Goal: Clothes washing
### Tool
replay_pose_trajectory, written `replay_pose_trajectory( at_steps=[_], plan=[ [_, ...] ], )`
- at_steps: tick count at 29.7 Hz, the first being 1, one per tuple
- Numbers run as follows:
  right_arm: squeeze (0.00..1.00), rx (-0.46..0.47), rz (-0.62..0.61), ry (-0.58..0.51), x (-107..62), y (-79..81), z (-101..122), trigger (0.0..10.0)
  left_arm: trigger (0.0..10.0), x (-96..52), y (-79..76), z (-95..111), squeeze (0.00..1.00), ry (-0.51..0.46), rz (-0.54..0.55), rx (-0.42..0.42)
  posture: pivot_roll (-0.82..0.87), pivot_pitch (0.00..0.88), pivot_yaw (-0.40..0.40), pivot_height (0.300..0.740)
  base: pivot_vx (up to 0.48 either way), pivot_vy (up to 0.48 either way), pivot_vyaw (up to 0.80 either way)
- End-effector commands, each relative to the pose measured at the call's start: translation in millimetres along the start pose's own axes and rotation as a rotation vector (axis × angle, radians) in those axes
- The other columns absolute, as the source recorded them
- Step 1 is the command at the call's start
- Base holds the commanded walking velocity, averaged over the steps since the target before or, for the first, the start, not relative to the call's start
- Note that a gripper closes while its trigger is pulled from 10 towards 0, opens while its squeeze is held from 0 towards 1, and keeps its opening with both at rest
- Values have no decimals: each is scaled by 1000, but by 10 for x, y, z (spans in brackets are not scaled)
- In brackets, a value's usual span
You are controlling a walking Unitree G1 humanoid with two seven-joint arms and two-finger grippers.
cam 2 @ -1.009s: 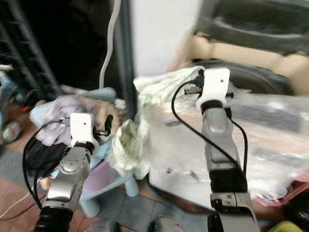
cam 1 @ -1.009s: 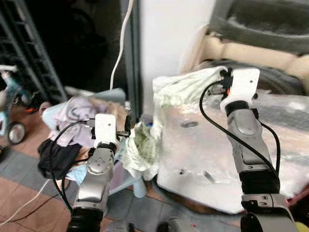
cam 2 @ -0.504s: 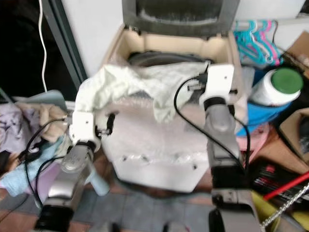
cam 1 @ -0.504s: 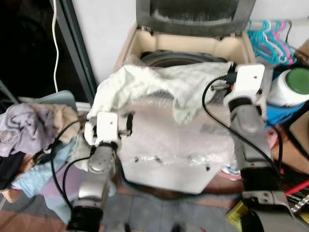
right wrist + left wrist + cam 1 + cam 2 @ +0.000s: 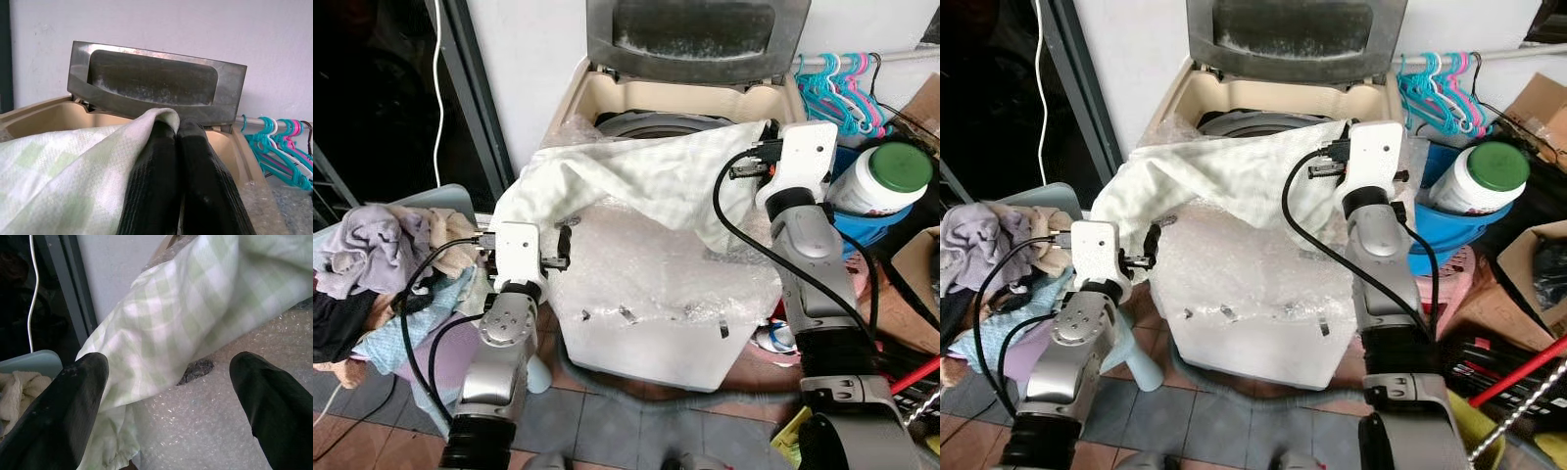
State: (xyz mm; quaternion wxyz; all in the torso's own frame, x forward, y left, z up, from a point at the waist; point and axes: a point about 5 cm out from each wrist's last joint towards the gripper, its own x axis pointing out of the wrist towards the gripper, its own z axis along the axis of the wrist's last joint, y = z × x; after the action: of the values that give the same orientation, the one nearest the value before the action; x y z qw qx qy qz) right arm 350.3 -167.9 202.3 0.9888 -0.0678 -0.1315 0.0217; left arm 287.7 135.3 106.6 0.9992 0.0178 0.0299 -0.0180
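A pale green-and-white checked cloth (image 5: 646, 181) lies stretched across the front rim of the top-loading washing machine (image 5: 607, 93). The machine's grey lid (image 5: 700, 34) stands open and its drum (image 5: 651, 124) shows behind the cloth. My right gripper (image 5: 177, 125) is shut on the cloth's upper edge, above the machine's right side. My left gripper (image 5: 168, 364) is open with its fingers wide apart. It sits at the machine's left front corner (image 5: 563, 245), just under the cloth's hanging left end. Bubble wrap (image 5: 656, 274) covers the machine's front.
A heap of clothes (image 5: 372, 259) lies on a light blue stand to my left. Right of the machine are teal and pink hangers (image 5: 832, 83), a white jar with a green lid (image 5: 886, 176) in a blue basin (image 5: 1449, 235), and boxes. A grey hose (image 5: 636, 397) runs along the tiled floor.
The view has swung from the clothes heap to the washing machine. The cloth, bunched and hanging a second ago, now lies spread wider over the machine's front, still held by my right gripper.
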Motion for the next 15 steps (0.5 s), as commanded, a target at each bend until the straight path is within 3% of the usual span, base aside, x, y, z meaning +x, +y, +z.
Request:
replay_pose_trajectory(
  at_steps=[1, 10, 15],
  plan=[
    [0, -5, 5, -20, 59, -19, 71, 10000, 10000, -29, 46, -33, 0, 24, 12, -9, -62, 0, 16, 740, 289, 0, 0],
    [0, -13, 152, -66, 253, 195, 214, 10000, 10000, -117, 176, -142, 0, 77, 50, -27, -37, 0, 10, 740, 317, 0, 0],
    [0, -40, 266, -134, 635, 253, 611, 10000, 10000, -101, 180, -143, 0, 80, 50, -26, -30, 0, 3, 740, 329, 0, 0]
  ],
)
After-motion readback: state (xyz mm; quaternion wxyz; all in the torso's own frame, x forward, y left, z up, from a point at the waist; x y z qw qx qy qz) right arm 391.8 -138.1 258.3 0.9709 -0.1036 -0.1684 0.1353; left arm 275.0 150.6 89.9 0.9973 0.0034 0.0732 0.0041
